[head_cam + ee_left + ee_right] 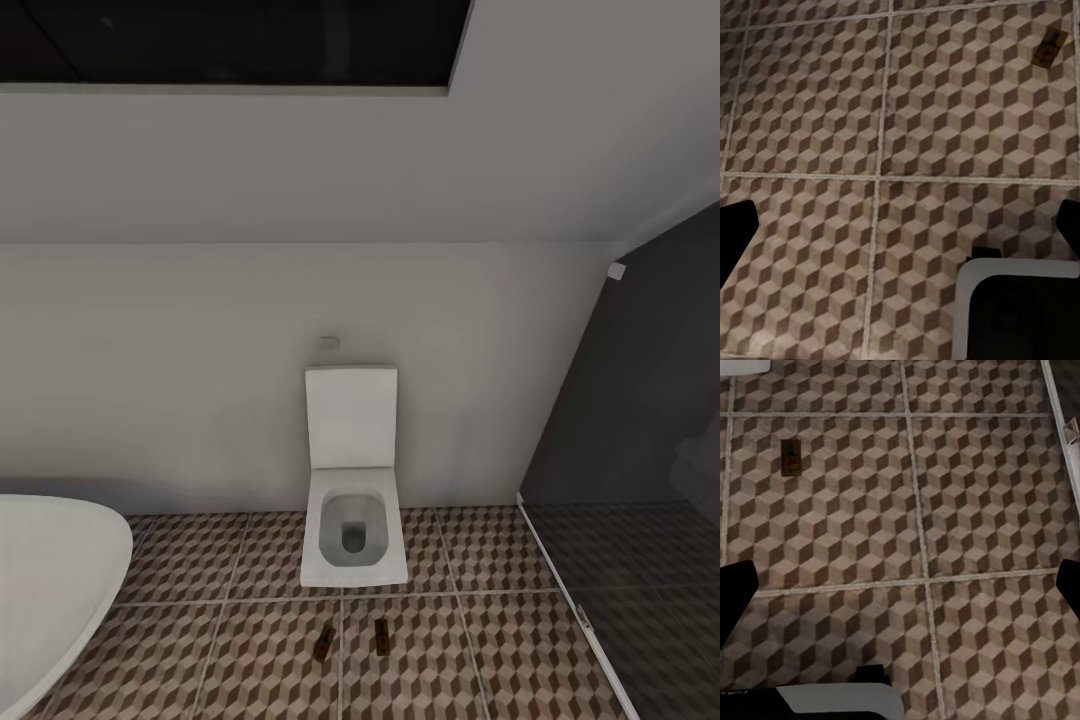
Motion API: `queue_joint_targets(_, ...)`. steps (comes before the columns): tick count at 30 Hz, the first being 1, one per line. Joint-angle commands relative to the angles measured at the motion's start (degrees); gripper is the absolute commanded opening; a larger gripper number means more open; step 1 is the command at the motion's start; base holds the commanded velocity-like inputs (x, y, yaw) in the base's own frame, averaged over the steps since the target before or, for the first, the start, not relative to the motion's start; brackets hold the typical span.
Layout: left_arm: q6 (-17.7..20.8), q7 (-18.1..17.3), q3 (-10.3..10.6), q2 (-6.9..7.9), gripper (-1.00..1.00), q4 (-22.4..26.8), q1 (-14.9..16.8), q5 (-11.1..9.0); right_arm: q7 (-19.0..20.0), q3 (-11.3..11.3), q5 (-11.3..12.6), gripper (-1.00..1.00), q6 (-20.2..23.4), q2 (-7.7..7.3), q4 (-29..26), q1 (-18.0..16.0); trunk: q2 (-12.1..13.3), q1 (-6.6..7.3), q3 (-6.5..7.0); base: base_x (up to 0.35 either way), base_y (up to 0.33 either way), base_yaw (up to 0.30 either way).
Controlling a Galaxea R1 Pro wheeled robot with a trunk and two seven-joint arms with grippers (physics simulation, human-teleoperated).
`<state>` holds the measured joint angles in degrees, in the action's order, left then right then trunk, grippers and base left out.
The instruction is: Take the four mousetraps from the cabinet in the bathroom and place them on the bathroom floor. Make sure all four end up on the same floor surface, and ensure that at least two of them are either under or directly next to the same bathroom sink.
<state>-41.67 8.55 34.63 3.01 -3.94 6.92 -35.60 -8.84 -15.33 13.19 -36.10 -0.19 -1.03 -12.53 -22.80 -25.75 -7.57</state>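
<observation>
While both of my pincers hang over the floor (250, 660) with nothing between their fingers, I count the job as roughly half done at best. The left pincer (900, 225) shows dark fingertips at the two edges of its wrist view, spread wide, with bare cube-patterned tile between them; the right pincer (900, 585) looks the same, wide and empty.

Moving outward, I see one trap (1048, 49) lying flat on the tile well ahead of the left pincer, and another trap (790, 457) flat on the tile ahead of the right one. From the head view these are the two small brown slabs, left trap (324, 644) and right trap (382, 635), lying near each other just in front of the toilet (353, 520), both on the same floor. A tub (50, 590) curves in at the left.

So two traps are down. I judge two are still to be fetched from the cabinet. I cannot tell whether a sink is near these two.
</observation>
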Motion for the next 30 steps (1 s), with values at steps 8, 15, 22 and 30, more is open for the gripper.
queue_joint_targets(8, 6.43, 7.11, -0.03, -0.25, 1.00, 3.15, 0.11, 0.13, -0.21, -0.49, 0.34, 1.00, -0.11, 0.41, 0.06, -0.04, -0.12, -0.03, -0.12, 0.000, 0.000, 0.000)
queue_joint_targets(15, 15.55, 11.73, 0.06, -0.36, 1.00, 11.96, 0.11, 0.37, -0.16, -0.49, 0.34, 1.00, -0.11, 0.27, 0.06, -0.04, -0.12, -0.03, -0.12, 0.000, 0.000, 0.000)
queue_joint_targets(22, 18.38, 11.33, 0.46, -0.11, 1.00, 14.47, 0.12, 0.62, 0.06, -0.49, 0.33, 1.00, -0.18, -0.04, 0.07, -0.04, -0.12, -0.03, -0.12, 0.000, 0.000, 0.000)
queue_joint_targets(30, 18.62, 7.43, 0.50, 0.14, 1.00, 14.77, 0.12, 0.77, 0.78, -0.49, 0.27, 1.00, -0.27, -0.15, 0.07, -0.04, -0.12, -0.03, -0.12, 0.000, 0.000, 0.000)
